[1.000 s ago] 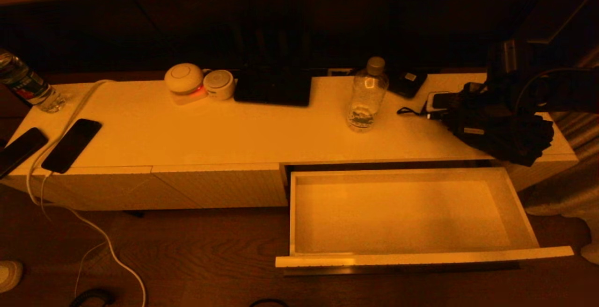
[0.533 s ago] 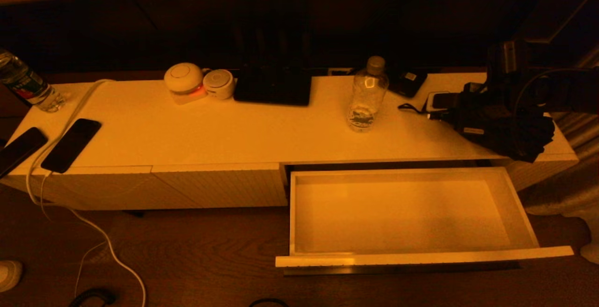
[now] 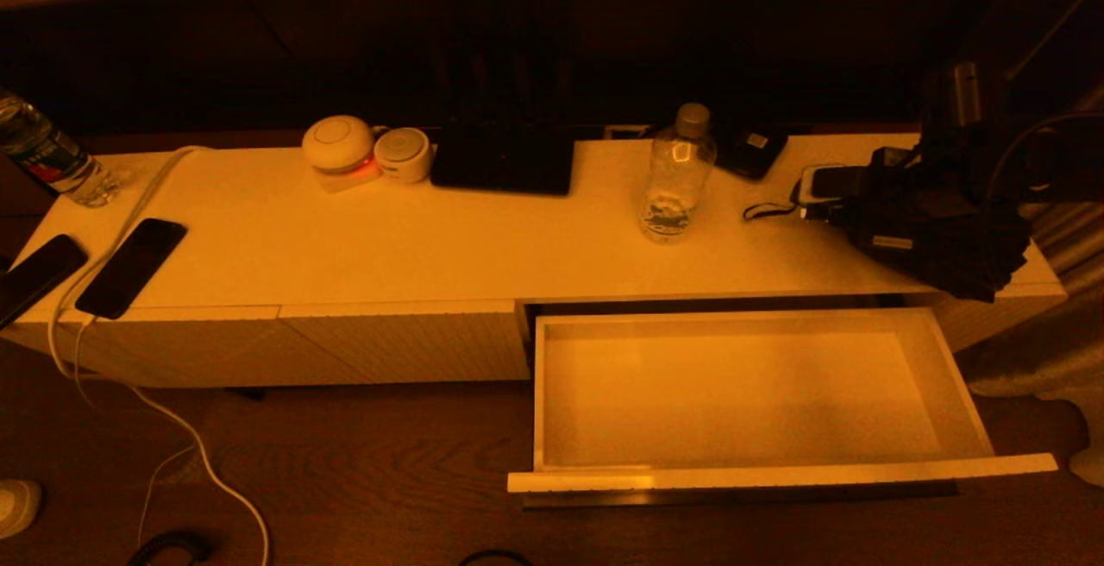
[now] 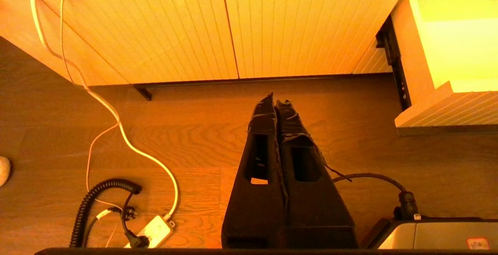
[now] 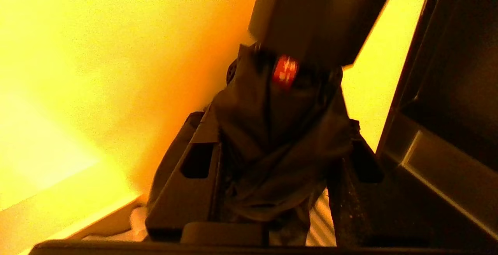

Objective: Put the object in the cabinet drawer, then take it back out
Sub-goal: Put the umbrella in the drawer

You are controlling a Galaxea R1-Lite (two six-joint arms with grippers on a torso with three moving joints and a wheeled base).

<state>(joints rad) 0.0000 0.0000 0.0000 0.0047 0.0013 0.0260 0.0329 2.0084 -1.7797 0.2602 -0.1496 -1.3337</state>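
A long white cabinet stands on a brown wood floor in a dim room.
The cabinet drawer is pulled out. The right pincer is clenched on a black folded umbrella above the cabinet's right end; the left pincer is closed over the floor.

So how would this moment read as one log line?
right gripper: shut on black folded umbrella | white cabinet drawer: open, empty | left gripper: shut, parked

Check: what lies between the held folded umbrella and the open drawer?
Head view: only the cabinet top's bare front edge separates the folded umbrella from the open drawer.
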